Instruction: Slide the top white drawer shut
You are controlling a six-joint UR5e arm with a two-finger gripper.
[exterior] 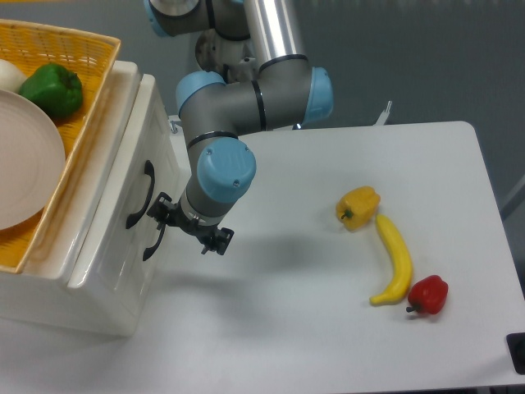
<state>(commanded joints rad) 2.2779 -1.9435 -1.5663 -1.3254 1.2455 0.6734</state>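
Top white drawer (131,148): up at the left side of the table (328,345), under the yellow basket (82,49), front facing right. Looks almost pushed in, maybe with a tiny bit still sticking out; hard to tell from up here. Black handle (139,193) on its front, with the lower handle (153,240) just beside it. Right next to both, the gripper (189,223), spread wide apart and holding nothing, one finger close to the drawer fronts. Could go wrong in a few ways. Could hook a finger on a handle and tug the drawer back out when backing away. Could slip down and push on the lower front, not the top one. Could push too hard, shove the whole cabinet and shake the plate (25,156) and green pepper (51,89) in the basket. Far off to the right, safe from all this: yellow pepper (358,205), banana (394,258), red pepper (428,294).
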